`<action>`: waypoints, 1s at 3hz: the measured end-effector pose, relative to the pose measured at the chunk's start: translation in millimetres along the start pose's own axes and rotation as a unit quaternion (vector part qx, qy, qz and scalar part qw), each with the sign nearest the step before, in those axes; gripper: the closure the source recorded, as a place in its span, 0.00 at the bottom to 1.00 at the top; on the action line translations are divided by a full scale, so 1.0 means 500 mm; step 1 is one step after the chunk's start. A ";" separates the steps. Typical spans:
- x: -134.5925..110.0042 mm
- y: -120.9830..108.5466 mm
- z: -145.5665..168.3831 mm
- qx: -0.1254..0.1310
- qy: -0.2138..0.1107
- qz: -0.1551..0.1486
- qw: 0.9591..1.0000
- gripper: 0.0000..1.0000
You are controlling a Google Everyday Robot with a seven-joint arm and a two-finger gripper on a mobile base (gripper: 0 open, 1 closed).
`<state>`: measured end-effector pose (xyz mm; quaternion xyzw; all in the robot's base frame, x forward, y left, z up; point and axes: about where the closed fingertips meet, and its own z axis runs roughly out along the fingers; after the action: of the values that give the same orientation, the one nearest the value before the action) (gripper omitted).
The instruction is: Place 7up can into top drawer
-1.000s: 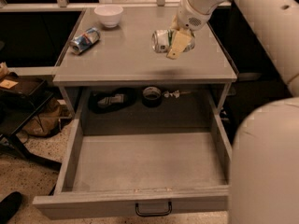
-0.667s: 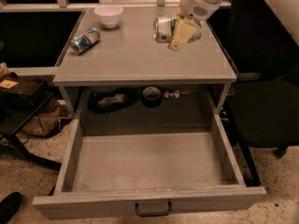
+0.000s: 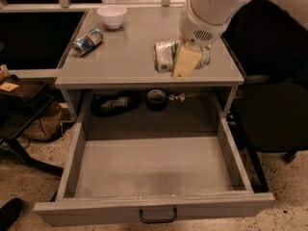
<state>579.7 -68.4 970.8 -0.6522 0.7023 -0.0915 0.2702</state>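
Observation:
The 7up can (image 3: pixel 165 57), white and pale green with silver ends, lies on its side in my gripper (image 3: pixel 183 60), high above the front right part of the grey tabletop (image 3: pixel 130 57). The gripper is shut on the can; one pale yellow finger (image 3: pixel 186 61) crosses its front and the other is hidden behind it. The white arm reaches in from the upper right. The top drawer (image 3: pixel 154 208) is pulled wide open below and in front of the can. Its grey inside holds nothing, and its black handle (image 3: pixel 158 217) sits at the bottom middle.
A blue-and-silver can (image 3: pixel 87 41) lies on the tabletop's left and a white bowl (image 3: pixel 112 16) stands at the back. Behind the drawer, a dark object (image 3: pixel 115 103) and a tape roll (image 3: pixel 156 99) sit in the cabinet. A black chair (image 3: pixel 269 114) stands right, clutter left.
The gripper with the 7up can has moved up and toward the table's front edge. The robot's white body has left the right side of the view.

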 end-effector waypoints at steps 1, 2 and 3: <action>0.017 0.098 0.065 -0.050 -0.013 -0.009 0.999 1.00; 0.029 0.193 0.148 -0.114 -0.051 -0.049 0.991 1.00; 0.029 0.193 0.148 -0.114 -0.051 -0.049 0.991 1.00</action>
<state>533.2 -53.0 858.6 -0.7160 0.6610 0.0092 0.2245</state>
